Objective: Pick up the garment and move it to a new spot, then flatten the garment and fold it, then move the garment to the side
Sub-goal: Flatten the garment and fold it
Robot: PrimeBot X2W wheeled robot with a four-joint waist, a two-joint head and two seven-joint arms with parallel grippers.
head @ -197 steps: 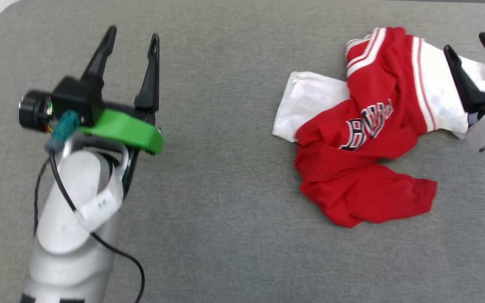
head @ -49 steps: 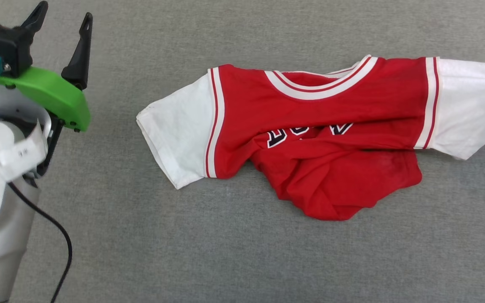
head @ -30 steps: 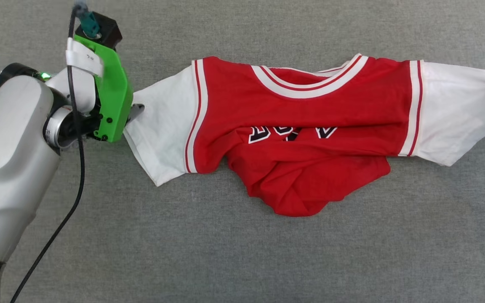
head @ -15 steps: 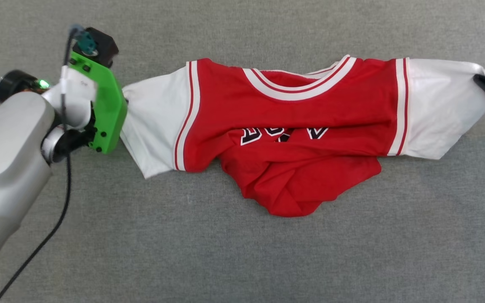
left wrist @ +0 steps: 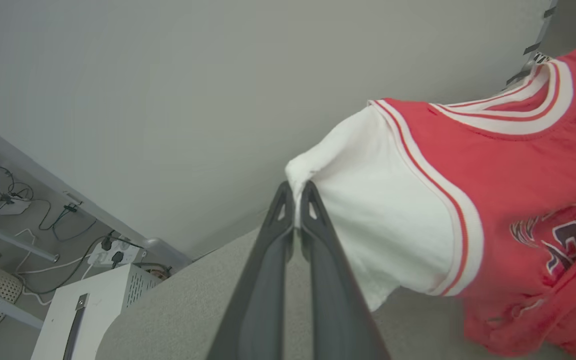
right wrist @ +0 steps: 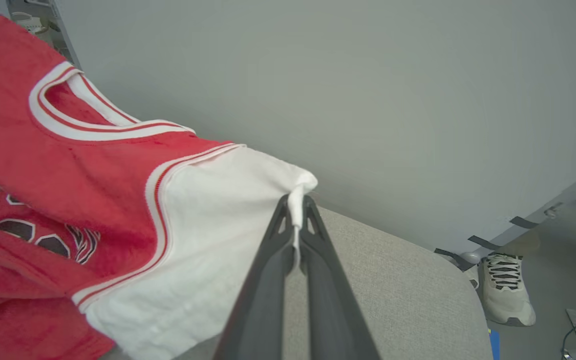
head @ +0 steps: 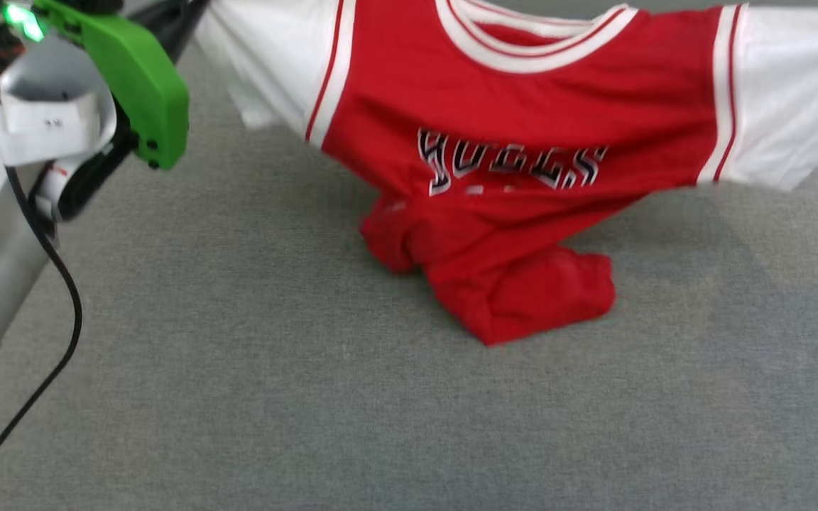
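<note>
fabric tabletop (head: 309,397) under garment (head: 515,92), plain wall (left wrist: 168,100)

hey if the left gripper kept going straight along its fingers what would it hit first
The left gripper is shut on the garment at its white sleeve. Past that pinched cloth, the line seems to reach the plain grey wall, though depth is unclear.

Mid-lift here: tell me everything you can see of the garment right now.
The garment is a red jersey-style T-shirt of soft knit, with white short sleeves, red-and-white striped trim at neck and armholes, and black, white-outlined chest lettering. It hangs stretched between its sleeve tips, one pinched by the left gripper, one by the right gripper. Its crumpled lower part rests on the grey table.
</note>
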